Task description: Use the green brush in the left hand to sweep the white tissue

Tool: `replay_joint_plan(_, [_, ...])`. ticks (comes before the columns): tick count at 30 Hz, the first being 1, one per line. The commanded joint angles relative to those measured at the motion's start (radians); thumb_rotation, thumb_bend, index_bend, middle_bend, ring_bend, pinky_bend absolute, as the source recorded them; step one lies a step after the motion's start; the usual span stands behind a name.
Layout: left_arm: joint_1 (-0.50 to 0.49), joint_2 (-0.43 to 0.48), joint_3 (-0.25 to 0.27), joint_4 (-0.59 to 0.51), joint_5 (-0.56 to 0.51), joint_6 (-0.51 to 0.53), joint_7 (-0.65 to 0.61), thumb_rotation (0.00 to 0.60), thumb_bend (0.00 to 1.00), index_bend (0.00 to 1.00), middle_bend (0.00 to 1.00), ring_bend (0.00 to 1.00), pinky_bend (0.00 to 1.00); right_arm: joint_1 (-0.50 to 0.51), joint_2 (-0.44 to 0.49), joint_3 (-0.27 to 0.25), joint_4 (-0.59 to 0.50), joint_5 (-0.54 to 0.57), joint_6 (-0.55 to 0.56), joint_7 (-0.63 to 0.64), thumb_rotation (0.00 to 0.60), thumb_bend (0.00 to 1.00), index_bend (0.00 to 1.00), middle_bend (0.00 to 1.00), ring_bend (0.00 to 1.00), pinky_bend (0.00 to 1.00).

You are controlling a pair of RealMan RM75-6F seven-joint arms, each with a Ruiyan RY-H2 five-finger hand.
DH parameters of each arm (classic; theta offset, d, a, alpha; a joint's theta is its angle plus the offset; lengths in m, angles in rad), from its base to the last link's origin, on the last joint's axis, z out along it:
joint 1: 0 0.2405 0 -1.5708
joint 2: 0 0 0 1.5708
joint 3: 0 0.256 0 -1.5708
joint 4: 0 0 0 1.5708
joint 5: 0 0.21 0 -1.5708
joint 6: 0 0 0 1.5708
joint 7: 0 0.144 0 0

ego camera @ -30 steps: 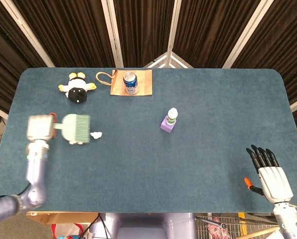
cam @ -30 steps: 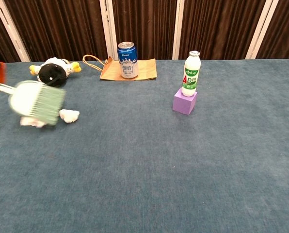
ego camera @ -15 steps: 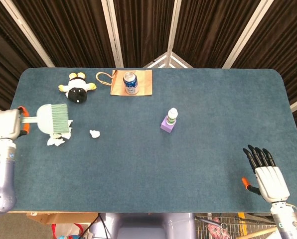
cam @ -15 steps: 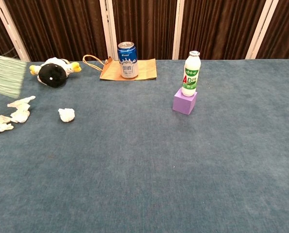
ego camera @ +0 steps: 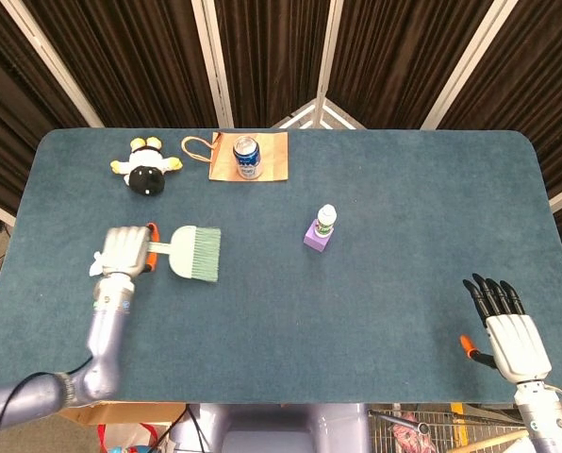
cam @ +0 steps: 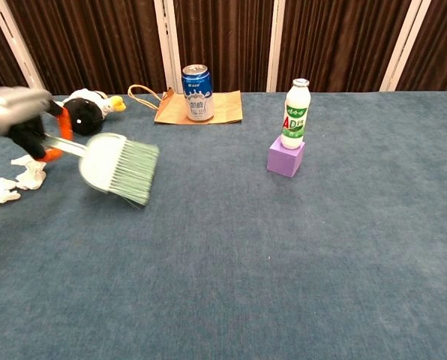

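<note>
left hand (ego camera: 123, 251) gripped green brush (ego camera: 195, 254), bristles pointing away from it | white tissue (cam: 13, 178) scraps just behind that hand | right hand (ego camera: 509, 330) empty, fingers spread

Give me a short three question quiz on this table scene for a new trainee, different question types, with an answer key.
1. True or false: the left hand holds the brush.
2. What does the bottle stand on? A) the bag B) a purple block C) the bare table
3. Fill in: the can stands on a flat brown ____.

Key
1. True.
2. B, the purple block.
3. Bag, at the far edge near the plush toy.
</note>
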Motion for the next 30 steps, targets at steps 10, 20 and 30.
replay_joint_plan(10, [0.019, 0.047, 0.050, 0.105, -0.110, 0.009, 0.082, 0.600, 0.74, 0.78, 1.00, 1.00, 1.00, -0.013, 0.010, -0.004, -0.007, -0.005, 0.018, 0.005, 0.600, 0.32, 0.00, 0.00, 0.00, 0.01])
replay_joint_plan(20, [0.148, 0.311, 0.027, 0.130, -0.128, -0.042, -0.104, 0.600, 0.74, 0.78, 1.00, 1.00, 1.00, -0.016, 0.010, -0.004, -0.014, -0.002, 0.021, -0.005, 0.600, 0.32, 0.00, 0.00, 0.00, 0.01])
replay_joint_plan(30, [0.249, 0.477, -0.034, -0.039, 0.080, -0.004, -0.419, 0.600, 0.74, 0.78, 1.00, 1.00, 1.00, -0.015, 0.004, -0.005, -0.012, -0.012, 0.022, -0.017, 0.600, 0.32, 0.00, 0.00, 0.00, 0.01])
